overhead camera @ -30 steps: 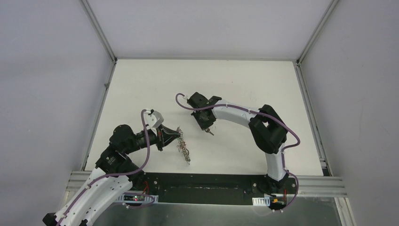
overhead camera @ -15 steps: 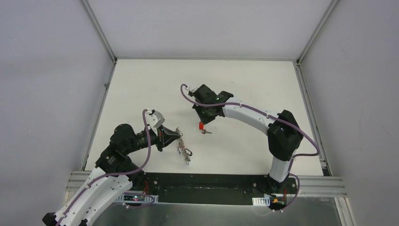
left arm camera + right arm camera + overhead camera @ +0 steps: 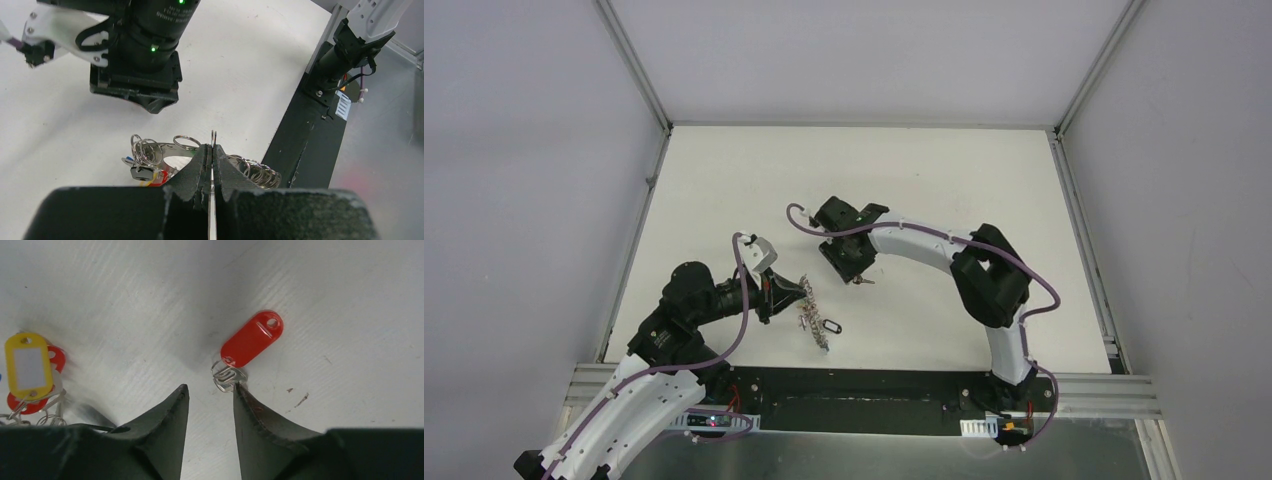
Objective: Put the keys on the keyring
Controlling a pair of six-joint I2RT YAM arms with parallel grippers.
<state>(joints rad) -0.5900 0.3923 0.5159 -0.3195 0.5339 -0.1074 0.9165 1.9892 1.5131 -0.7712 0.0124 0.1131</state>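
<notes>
The left gripper (image 3: 212,150) was clamped on the keyring (image 3: 810,308) rim, low over the white table (image 3: 125,300). The right gripper (image 3: 210,392) stood apart, empty. The red-tagged key (image 3: 252,338) lay loose at centre right of its wrist view, just at the fingertips, not yet threaded.

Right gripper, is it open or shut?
Open. The right gripper shows a clear gap between its fingers; the red-tagged key lies loose beyond them.

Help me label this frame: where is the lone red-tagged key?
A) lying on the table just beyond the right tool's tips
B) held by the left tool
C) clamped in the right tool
A: the red-tagged key lies flat on the table just ahead of the open right tool, with nothing between its fingers.
</notes>
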